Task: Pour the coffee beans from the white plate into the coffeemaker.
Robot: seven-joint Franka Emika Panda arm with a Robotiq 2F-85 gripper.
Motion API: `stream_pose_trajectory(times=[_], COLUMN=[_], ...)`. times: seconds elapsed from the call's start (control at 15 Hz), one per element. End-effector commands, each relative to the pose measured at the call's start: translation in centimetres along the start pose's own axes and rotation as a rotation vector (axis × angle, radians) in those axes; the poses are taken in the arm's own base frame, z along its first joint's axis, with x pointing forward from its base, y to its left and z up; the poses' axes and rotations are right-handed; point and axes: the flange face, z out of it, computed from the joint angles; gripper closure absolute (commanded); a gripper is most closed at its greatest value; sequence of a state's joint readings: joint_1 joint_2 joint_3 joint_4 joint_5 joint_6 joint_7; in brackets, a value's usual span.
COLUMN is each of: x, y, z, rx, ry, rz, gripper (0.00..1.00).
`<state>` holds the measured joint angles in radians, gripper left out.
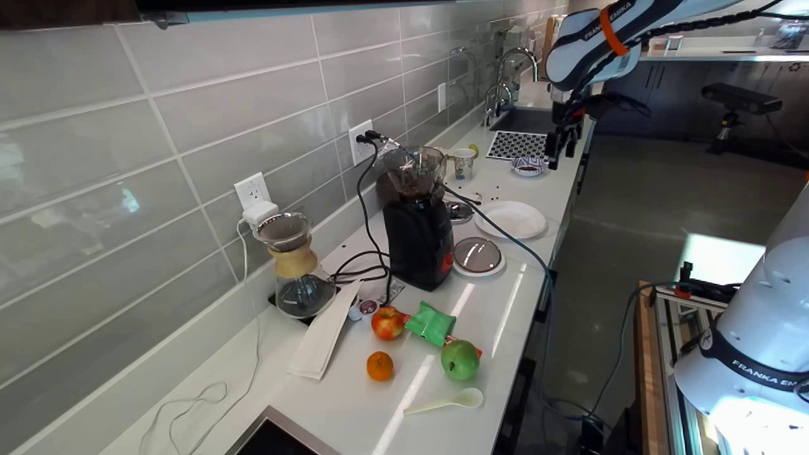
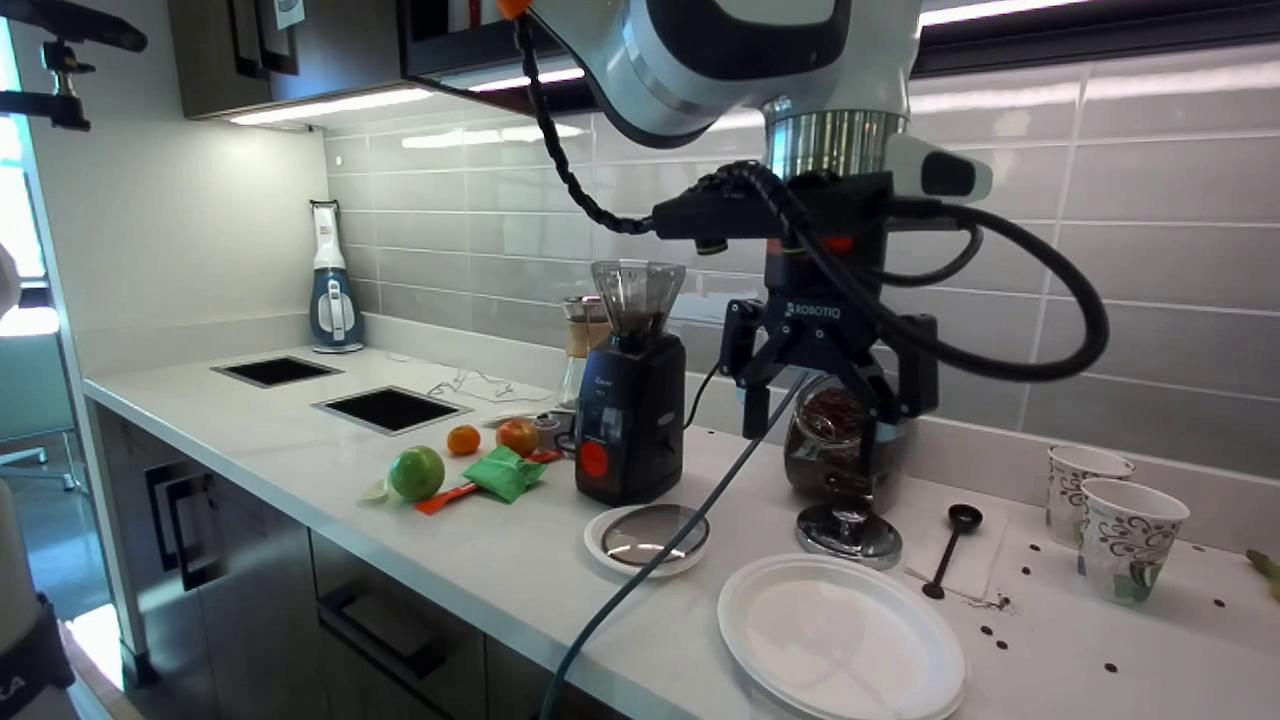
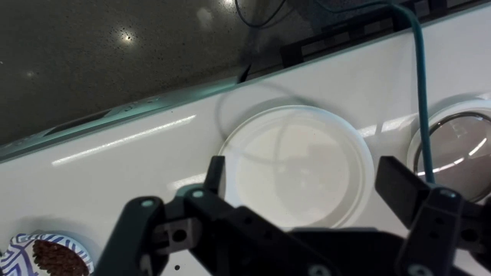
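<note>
- In an exterior view: coffeemaker (image 1: 417, 234) seen at nine o'clock from white plate (image 1: 518, 218).
- In an exterior view: end effector (image 2: 818, 430) spread wide, nothing held.
- Wrist view: beans (image 3: 59, 260) in bowl (image 3: 18, 256), eight o'clock; rim should be gripped, tilt avoided.

A plain, round white plate (image 3: 293, 168) with a shallow rim lies flat on the white worktop (image 3: 115, 184), below the gripper (image 3: 307, 179) and apart from it. Left of the gripper in both exterior views, a tall, boxy black coffeemaker (image 2: 635, 420) with a red button and see-through, flared hopper stands upright. Dark brown coffee beans (image 3: 59, 258) lie heaped in a blue-and-white patterned bowl (image 3: 19, 262), left of the gripper in the wrist view.
</note>
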<state>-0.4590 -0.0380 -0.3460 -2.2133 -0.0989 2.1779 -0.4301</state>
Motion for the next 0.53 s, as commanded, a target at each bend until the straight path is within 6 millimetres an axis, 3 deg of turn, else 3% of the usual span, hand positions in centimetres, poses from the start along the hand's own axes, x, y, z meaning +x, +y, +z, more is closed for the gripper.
stream_pose_trajectory(times=[0.0, 0.27, 0.33, 0.47], x=[-2.5, -3.9, -2.4, -3.0], y=[-1.4, -2.3, -1.5, -2.0], z=[-1.4, -3.0, -2.6, -3.2], rx=[-0.047, -0.061, -0.052, -0.049], ry=[0.064, 0.126, 0.09, 0.107], rz=[-0.053, -0.118, -0.076, -0.092], gripper=[0.0, 0.0, 0.0, 0.0])
